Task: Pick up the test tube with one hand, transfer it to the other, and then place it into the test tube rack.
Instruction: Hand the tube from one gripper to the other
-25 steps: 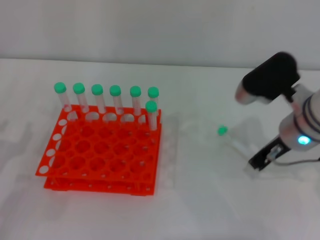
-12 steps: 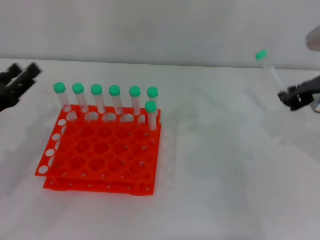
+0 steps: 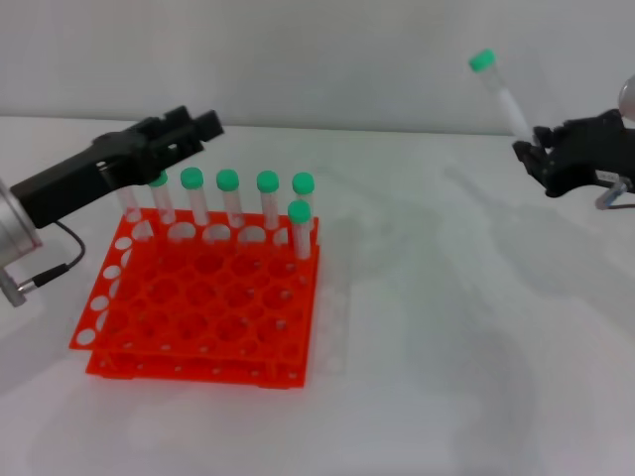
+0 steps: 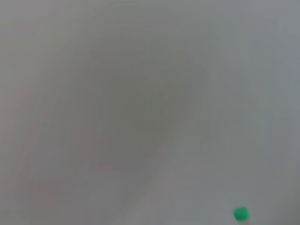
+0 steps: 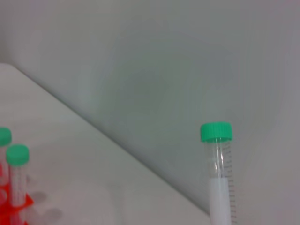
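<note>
My right gripper (image 3: 534, 155) is at the far right, raised above the table and shut on the lower end of the test tube (image 3: 503, 97). The tube tilts up and to the left, with its green cap (image 3: 482, 60) on top. The right wrist view shows the tube (image 5: 219, 187) upright, clear, with white liquid in its lower part. My left gripper (image 3: 194, 125) reaches in from the left, open and empty, over the back left of the orange-red test tube rack (image 3: 198, 302). A small green cap (image 4: 241, 214) shows far off in the left wrist view.
Several green-capped tubes (image 3: 229, 203) stand in the rack's back row, and one more (image 3: 299, 226) stands in the second row at the right. Two of them (image 5: 18, 161) show in the right wrist view. A grey wall (image 3: 317, 50) runs behind the white table (image 3: 446, 347).
The right gripper lifted the test tube off the table and now holds it high, cap up. The left arm came in from the left to over the rack's back row.
</note>
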